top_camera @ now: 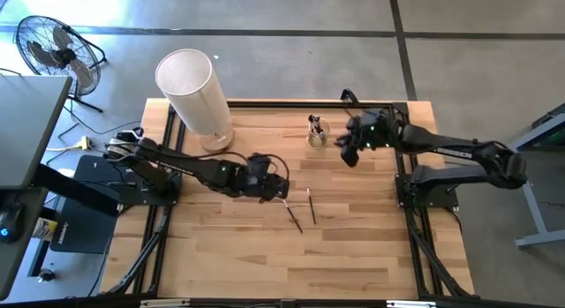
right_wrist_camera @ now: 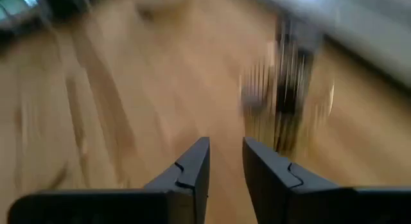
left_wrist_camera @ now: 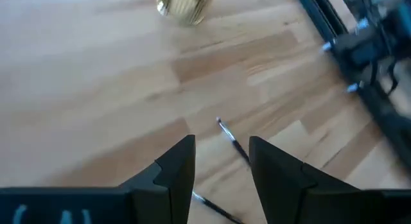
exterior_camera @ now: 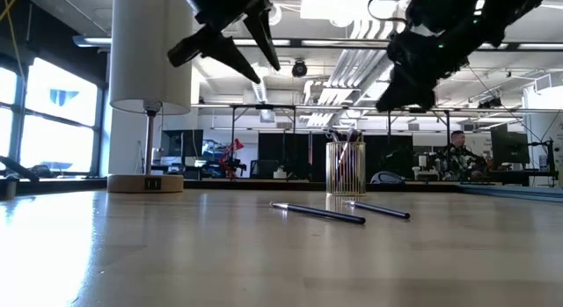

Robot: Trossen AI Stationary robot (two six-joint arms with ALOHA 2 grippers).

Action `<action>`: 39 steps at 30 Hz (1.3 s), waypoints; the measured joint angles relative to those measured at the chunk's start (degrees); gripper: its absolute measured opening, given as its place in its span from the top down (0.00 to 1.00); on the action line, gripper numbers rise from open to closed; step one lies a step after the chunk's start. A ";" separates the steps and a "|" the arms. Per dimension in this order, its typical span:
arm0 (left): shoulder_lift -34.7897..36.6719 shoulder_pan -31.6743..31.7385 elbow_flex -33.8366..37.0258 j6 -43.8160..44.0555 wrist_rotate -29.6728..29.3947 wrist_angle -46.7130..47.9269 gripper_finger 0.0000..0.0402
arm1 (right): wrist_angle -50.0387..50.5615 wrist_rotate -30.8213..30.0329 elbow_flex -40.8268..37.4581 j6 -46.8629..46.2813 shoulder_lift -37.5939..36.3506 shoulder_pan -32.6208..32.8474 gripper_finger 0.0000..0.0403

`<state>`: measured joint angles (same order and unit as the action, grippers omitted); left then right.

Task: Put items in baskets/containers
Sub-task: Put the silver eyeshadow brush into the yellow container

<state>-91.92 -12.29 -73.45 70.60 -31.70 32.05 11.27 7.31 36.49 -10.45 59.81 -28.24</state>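
Two thin dark makeup brushes lie flat on the wooden table, one (top_camera: 294, 216) nearer me and one (top_camera: 311, 205) beside it; the low view shows both (exterior_camera: 318, 213) (exterior_camera: 380, 209). The small gold wire cup (top_camera: 316, 137) (exterior_camera: 346, 169) stands farther back with several brushes upright in it. My left gripper (top_camera: 281, 191) (left_wrist_camera: 221, 166) hovers part open by the far ends of the loose brushes (left_wrist_camera: 234, 144). My right gripper (top_camera: 347, 156) (right_wrist_camera: 226, 163) hangs in the air just right of the cup (right_wrist_camera: 289, 102), open by a narrow gap and holding nothing.
A tall white cylinder on a wooden base (top_camera: 190, 83) (exterior_camera: 149, 52) stands at the table's far left. Black frame rails (top_camera: 413, 237) run along the left and right sides. A floor fan (top_camera: 53, 48) stands off the table. Bare wood stretches toward the near edge.
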 joint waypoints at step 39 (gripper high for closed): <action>-24.07 4.58 -10.01 42.50 23.66 6.72 0.64 | 25.81 -8.04 -4.57 -11.27 -3.69 17.81 0.94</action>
<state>-115.99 -7.70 -83.46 113.10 -8.04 38.77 37.09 -0.73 31.92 -21.72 56.12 -10.44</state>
